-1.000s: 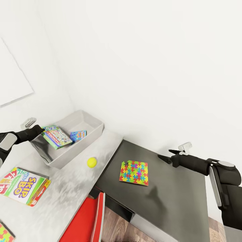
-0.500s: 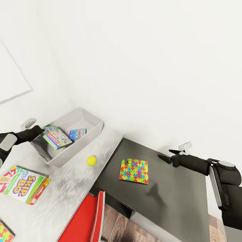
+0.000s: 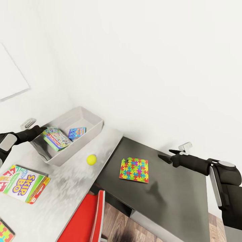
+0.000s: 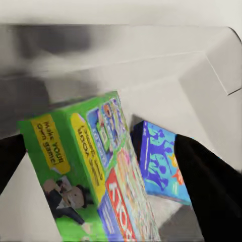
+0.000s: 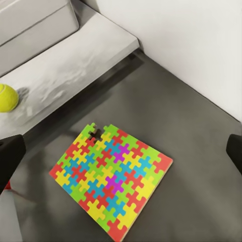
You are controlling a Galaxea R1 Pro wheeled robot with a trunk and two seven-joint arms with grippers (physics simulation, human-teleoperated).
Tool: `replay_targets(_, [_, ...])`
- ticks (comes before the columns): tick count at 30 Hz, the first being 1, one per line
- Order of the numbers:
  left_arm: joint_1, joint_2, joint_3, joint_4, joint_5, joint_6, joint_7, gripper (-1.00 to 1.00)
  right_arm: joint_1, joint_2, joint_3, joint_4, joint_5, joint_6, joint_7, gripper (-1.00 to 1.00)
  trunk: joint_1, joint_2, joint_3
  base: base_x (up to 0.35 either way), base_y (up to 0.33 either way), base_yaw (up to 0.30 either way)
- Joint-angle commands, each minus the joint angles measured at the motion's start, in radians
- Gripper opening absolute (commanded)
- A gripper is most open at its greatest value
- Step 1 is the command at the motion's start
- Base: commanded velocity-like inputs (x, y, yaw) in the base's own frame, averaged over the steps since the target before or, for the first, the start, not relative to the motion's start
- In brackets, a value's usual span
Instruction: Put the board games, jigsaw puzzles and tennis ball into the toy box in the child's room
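From the head camera, the left gripper (image 3: 39,129) has let go of the green board game (image 3: 57,137), which is dropping tilted into the toy box (image 3: 88,116), where the blue game (image 3: 77,133) already lies; the tennis ball (image 3: 91,159), SKIP BO box (image 3: 23,183) and a jigsaw puzzle (image 3: 134,169) wait on the table (image 3: 77,181). The left wrist camera shows fingers (image 4: 212,186) wide open either side of the released green box. The right wrist camera shows the puzzle between wide-apart fingers, the right gripper (image 3: 164,155) seemingly poised to collect it.
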Motion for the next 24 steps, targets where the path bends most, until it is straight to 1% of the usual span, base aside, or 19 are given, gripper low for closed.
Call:
replay_targets(1, [-0.001,0.000,0.005,0.000,0.003,0.008,-0.001,1.00,-0.001,0.000,-0.001,-0.001,0.009,0.005,0.009,1.00,0.000,-0.002,-0.002,0.000,0.000,0.000])
replay_targets(13, [0.000,0.001,0.003,0.000,0.002,0.016,0.006,1.00,-0.001,0.000,-0.003,-0.001,0.008,0.005,0.009,1.00,0.000,-0.002,-0.002,0.000,0.000,0.000])
replay_targets(15, [0.000,0.004,0.003,-0.001,0.001,0.034,0.003,1.00,-0.001,0.000,-0.002,-0.001,0.009,0.005,0.009,1.00,0.000,-0.002,-0.002,0.000,0.000,0.000])
replay_targets(17, [0.000,0.007,-0.004,-0.012,-0.009,0.081,-0.004,1.00,-0.001,0.001,-0.001,-0.001,0.008,0.004,0.009,1.00,0.000,-0.002,-0.002,0.000,0.000,0.000])
replay_targets(18, [-0.001,0.008,-0.009,-0.031,-0.013,0.131,-0.023,1.00,-0.001,0.001,-0.001,-0.001,0.008,0.003,0.008,1.00,0.000,-0.002,-0.002,0.000,0.000,0.000])
replay_targets(19, [0.000,0.009,-0.010,-0.049,-0.014,0.160,-0.040,1.00,-0.001,0.001,-0.001,-0.001,0.009,0.002,0.007,1.00,0.000,-0.002,-0.002,0.000,0.000,0.000])
replay_targets(20, [0.008,0.009,-0.011,-0.101,-0.016,0.217,-0.089,1.00,-0.001,0.001,-0.001,0.000,0.009,-0.001,0.005,1.00,0.000,-0.002,-0.002,0.000,0.000,0.000])
replay_targets(21, [0.060,0.009,-0.007,-0.232,-0.014,0.298,-0.170,1.00,-0.001,0.001,0.002,0.000,0.009,-0.003,0.003,1.00,0.000,-0.002,-0.002,0.000,0.000,0.000])
replay_targets(22, [0.116,0.006,-0.005,-0.384,-0.012,0.367,-0.213,1.00,-0.001,0.001,0.003,0.000,0.009,-0.004,0.001,1.00,0.000,-0.002,-0.002,0.000,0.000,0.000])
replay_targets(24, [0.155,0.004,-0.003,-0.489,-0.012,0.424,-0.229,1.00,-0.001,0.001,0.004,0.000,0.009,-0.005,0.000,1.00,0.000,-0.002,-0.002,0.000,0.000,0.000])
